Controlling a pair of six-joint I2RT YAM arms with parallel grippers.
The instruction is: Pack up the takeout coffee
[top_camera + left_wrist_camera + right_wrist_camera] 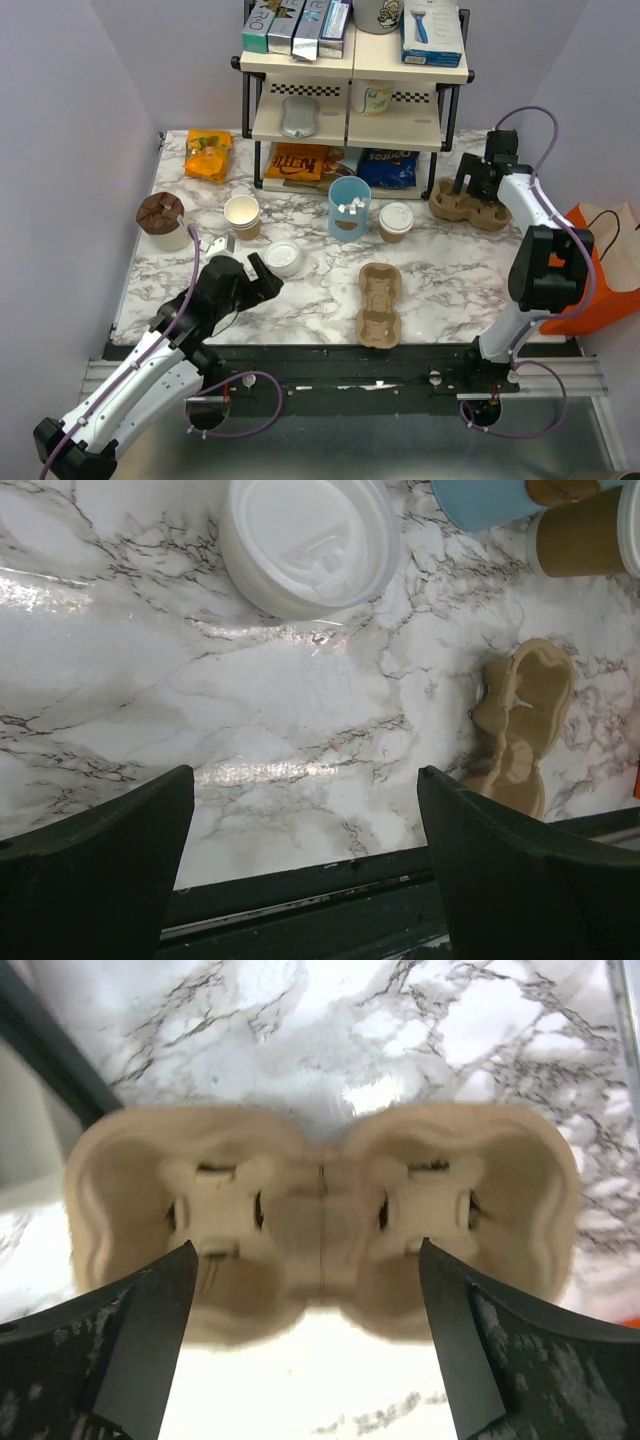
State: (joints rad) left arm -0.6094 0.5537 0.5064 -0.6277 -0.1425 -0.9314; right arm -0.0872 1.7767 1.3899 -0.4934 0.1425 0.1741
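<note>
R claw (307,1250) spread wide, empty, over far carrier (320,1210); L claw (305,772) released too. Risk: takeout coffee (396,222) just beside blue cup (349,208), so knock/spill w/ careless reach.

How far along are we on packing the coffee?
Done: the takeout coffee is lidded, standing on the table by the blue cup. In hand: nothing; the right gripper hangs jaws open over a pulp cup carrier, and the left gripper is open too. Left: grasp the coffee and seat it in a carrier well.
</note>
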